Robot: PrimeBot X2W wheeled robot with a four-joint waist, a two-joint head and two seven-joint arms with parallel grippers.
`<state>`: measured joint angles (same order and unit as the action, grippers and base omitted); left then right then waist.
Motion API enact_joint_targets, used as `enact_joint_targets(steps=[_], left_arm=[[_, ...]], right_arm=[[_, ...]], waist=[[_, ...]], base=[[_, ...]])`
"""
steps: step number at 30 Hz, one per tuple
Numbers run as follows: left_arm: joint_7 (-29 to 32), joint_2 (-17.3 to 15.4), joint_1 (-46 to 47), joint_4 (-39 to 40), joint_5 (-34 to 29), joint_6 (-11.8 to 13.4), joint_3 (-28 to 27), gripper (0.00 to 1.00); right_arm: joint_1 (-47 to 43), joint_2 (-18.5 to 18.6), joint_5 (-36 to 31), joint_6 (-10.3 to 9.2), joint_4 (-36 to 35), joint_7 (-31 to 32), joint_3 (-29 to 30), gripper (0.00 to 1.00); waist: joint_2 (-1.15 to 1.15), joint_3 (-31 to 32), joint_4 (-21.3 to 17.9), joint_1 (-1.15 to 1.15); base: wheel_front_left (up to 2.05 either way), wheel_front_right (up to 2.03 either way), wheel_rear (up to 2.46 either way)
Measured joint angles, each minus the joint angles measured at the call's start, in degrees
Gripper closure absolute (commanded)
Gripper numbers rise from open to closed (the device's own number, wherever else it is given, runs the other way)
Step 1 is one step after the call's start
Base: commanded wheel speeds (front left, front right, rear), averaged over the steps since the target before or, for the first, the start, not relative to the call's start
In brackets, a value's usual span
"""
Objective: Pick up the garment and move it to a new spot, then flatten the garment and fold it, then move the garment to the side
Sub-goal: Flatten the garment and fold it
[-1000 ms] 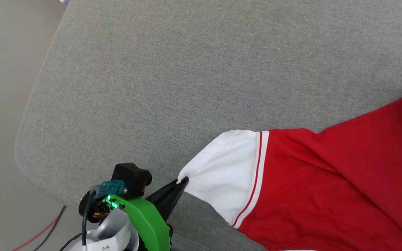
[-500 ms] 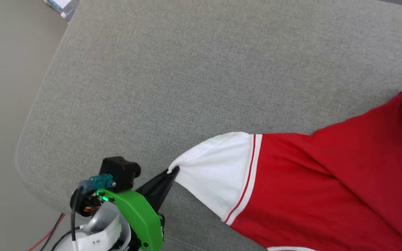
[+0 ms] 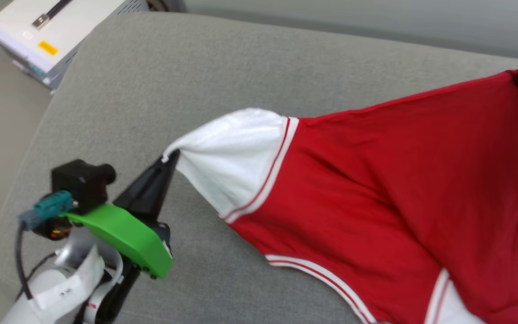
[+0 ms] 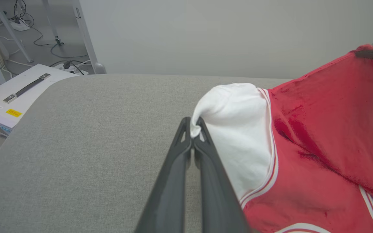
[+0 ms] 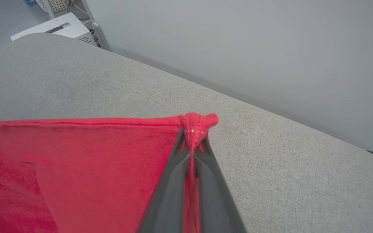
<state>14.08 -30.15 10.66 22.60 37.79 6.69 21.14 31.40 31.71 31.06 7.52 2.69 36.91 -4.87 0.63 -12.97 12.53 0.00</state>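
Red cloth is bunching in my right gripper (image 5: 193, 137), which is clamping one corner, while my left gripper (image 4: 195, 127) is pinching the white sleeve (image 4: 238, 123) by its tip, so I am holding the garment (image 3: 376, 180) stretched and partly raised over the grey cushion (image 3: 196, 67), ready, I judge, for carrying.

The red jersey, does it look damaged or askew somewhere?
No damage shows. The jersey hangs askew, stretched and wrinkled between the left tool, shut on the white sleeve tip, and the right tool, shut on a red corner; it is not flat.
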Motion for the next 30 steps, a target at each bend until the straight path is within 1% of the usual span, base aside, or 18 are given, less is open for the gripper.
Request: enact_joint_targets(steps=[5,12,18,24,28,30], left_arm=[[-2.36,-0.31,2.05,1.49,-0.56,1.47,-3.69,1.0],[-6.46,-0.56,6.34,3.1,-1.26,2.43,-8.2,1.0],[-9.71,-0.53,10.87,4.66,-3.57,3.41,-11.05,1.0],[-11.87,-0.71,17.14,5.67,-4.58,3.67,-13.1,1.0],[-12.33,-1.14,22.4,5.48,-5.16,3.56,-13.9,1.0],[-12.3,-1.98,25.82,4.76,-5.69,2.89,-14.25,1.0]], right_arm=[[-0.78,-0.01,0.1,0.0,-3.94,-2.46,0.99,1.0],[-0.92,-0.64,0.18,0.0,-9.32,-4.77,2.6,1.0],[-1.04,-1.63,0.15,0.01,-14.07,-5.48,3.89,1.0],[-0.74,-2.89,-0.09,0.01,-17.71,-6.54,5.47,1.0],[0.81,-3.22,-0.47,0.01,-19.09,-7.48,6.45,1.0],[2.15,-3.21,-0.71,0.01,-19.47,-8.08,6.78,1.0]], waist=[[0.0,2.88,-3.38,0.0],[0.0,6.14,-8.13,0.0],[0.0,7.84,-11.96,0.0],[0.0,7.84,-15.11,0.0],[0.0,6.14,-16.17,0.0],[0.0,4.83,-16.48,0.0]], base=[[0.0,0.0,0.0],[0.0,0.0,0.0],[0.0,0.0,0.0],[0.0,0.0,0.0],[0.0,0.0,0.0],[0.0,0.0,0.0]])
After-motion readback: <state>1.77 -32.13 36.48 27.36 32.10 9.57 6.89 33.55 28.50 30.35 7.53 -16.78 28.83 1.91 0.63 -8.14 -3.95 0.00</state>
